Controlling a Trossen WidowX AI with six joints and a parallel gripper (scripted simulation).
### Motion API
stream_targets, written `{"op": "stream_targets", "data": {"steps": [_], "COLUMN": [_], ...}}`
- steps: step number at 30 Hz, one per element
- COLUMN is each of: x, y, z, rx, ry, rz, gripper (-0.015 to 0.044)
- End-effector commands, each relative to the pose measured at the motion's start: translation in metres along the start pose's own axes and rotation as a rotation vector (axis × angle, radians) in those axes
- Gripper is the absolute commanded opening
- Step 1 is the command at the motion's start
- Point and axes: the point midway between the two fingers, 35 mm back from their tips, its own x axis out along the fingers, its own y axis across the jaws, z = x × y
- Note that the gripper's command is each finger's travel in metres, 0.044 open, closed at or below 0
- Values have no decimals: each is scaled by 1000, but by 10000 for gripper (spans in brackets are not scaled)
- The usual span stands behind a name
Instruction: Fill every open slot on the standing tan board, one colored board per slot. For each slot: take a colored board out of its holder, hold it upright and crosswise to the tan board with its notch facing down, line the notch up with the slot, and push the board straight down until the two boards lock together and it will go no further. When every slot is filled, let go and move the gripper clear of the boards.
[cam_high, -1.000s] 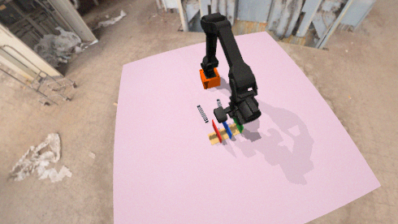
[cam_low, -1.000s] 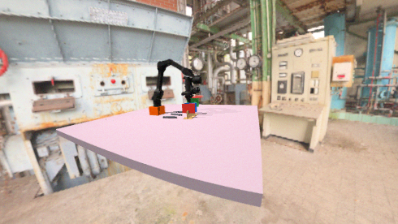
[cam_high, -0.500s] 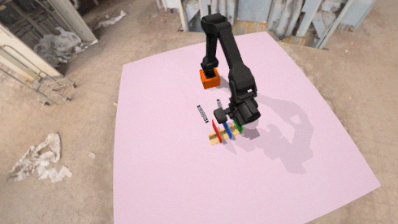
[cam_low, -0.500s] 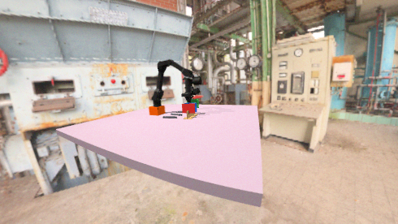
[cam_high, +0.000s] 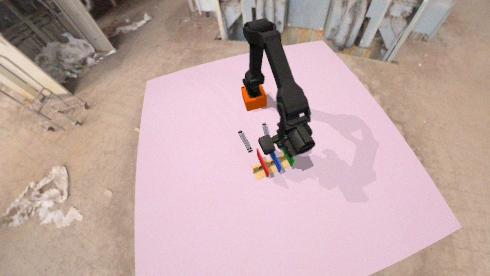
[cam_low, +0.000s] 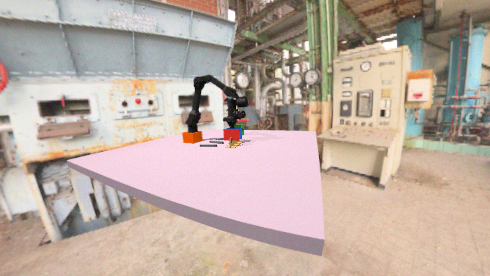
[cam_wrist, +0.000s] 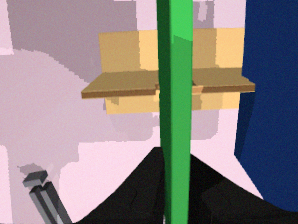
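room: a worn industrial hall with stained walls, pipes, round gauges and a beige control cabinet (cam_low: 370, 95); dusty floor, with pale crumpled debris (cam_high: 50, 197) on it.

surface: one broad pink tabletop (cam_high: 200, 215) (cam_low: 225, 175) (cam_wrist: 115, 165), pale and matte, with the arm's shadow cast across part of it.

mount: one orange block (cam_high: 256, 103) (cam_low: 192, 137), at the foot of the black arm (cam_high: 282, 70) (cam_low: 198, 97).

holders: three narrow dark holders, one (cam_high: 245, 141) farther from the gripper, the others (cam_high: 265, 129) nearer it; no colored board shows in the farther one, and the nearer ones are partly or wholly hidden by the arm in the top view.

tan board (cam_high: 257, 173) (cam_low: 233, 145) (cam_wrist: 120, 82): one, standing on edge over a lighter base, long axis running left to right in the wrist view.

red board (cam_high: 262, 163) (cam_low: 231, 134) and blue board (cam_high: 275, 162) (cam_low: 241, 134) (cam_wrist: 272, 100): upright, crosswise to the tan board, side by side along it.

green board (cam_high: 289, 158) (cam_wrist: 180, 110): upright, at the end of the tan board beyond the blue one, its long axis across the tan board's; whether its notch is fully seated cannot be told.

gripper (cam_high: 286, 149) (cam_low: 235, 125) (cam_wrist: 166, 155): closed on the green board, one black finger to each side.
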Motion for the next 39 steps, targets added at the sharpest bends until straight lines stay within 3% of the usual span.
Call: {"op": "stream_targets", "data": {"steps": [1,39], "x": [3,9], "y": [0,1], "z": [-1,-3], "rx": [-7,4], "ry": [2,2], "rz": [3,3], "gripper": [0,0]}}
